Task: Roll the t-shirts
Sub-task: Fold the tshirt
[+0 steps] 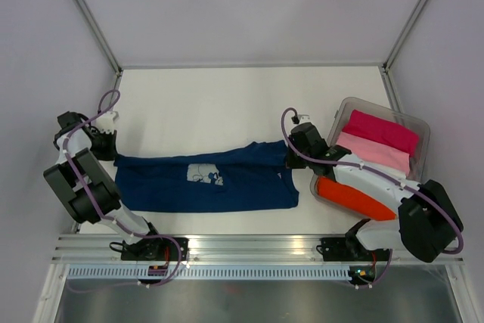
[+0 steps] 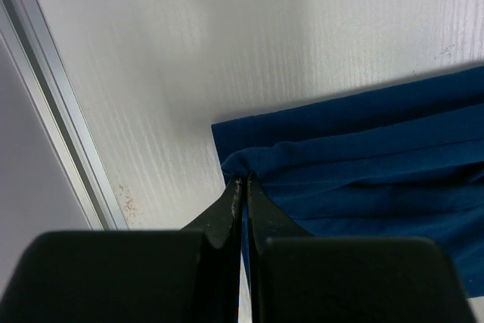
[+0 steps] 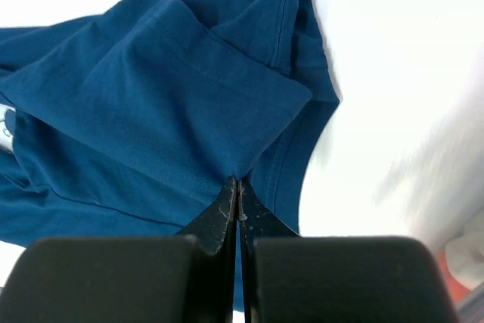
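We see the navy t-shirt (image 1: 227, 187) on the desk (image 1: 227, 104) with its far edge being folded over. Our left tool (image 2: 243, 181) is clamped on its left edge, and our right tool (image 3: 237, 183) is pinched closed on a fold at its right end.

One navy t-shirt (image 1: 212, 183), four other t-shirts (image 1: 374, 150), one clear bin (image 1: 378, 107).
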Tool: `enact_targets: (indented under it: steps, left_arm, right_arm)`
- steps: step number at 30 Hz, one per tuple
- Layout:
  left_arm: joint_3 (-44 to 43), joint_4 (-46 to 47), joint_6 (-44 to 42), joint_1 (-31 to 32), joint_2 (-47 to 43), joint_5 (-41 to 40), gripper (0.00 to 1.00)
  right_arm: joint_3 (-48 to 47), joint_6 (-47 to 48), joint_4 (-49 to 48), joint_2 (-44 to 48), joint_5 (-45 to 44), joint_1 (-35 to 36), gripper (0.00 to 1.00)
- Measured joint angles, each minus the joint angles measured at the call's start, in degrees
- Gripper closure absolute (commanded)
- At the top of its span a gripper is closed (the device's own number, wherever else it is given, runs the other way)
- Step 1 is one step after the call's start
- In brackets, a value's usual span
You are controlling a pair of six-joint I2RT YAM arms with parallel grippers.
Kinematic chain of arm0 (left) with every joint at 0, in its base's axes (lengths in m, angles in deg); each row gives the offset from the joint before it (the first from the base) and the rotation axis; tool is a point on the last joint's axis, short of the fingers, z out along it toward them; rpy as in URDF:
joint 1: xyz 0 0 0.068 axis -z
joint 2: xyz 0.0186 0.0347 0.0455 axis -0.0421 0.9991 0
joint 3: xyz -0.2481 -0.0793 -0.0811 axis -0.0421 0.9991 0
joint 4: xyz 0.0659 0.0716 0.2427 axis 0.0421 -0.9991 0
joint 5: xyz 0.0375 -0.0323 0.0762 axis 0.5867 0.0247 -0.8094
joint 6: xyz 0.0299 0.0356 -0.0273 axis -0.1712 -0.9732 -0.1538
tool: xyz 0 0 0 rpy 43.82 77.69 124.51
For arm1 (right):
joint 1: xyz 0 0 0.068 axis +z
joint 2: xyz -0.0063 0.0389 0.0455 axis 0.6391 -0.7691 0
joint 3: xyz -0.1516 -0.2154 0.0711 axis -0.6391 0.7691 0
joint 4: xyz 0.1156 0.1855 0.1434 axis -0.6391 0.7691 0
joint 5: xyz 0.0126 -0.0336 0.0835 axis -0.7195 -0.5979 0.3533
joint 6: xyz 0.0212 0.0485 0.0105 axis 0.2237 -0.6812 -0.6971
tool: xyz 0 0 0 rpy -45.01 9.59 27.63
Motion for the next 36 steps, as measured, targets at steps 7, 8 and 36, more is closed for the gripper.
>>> enact_targets:
  steps: [7, 8, 36]
  left_arm:
    - [0.24, -0.13, -0.55, -0.37, -1.38, 0.98, 0.98]
    - [0.46, -0.13, -0.61, -0.52, -1.38, 0.98, 0.98]
    - [4.04, 0.26, -3.93, -1.86, -4.24, -3.61, 0.59]
  right_arm:
    - [1.29, -1.49, 1.36, 0.46, -1.49, 3.54, 1.00]
    - [2.10, -1.88, 1.18, 0.46, -1.51, 3.82, 1.00]
    - [-0.66, -2.03, 9.60, 0.15, -6.08, 5.31, 0.48]
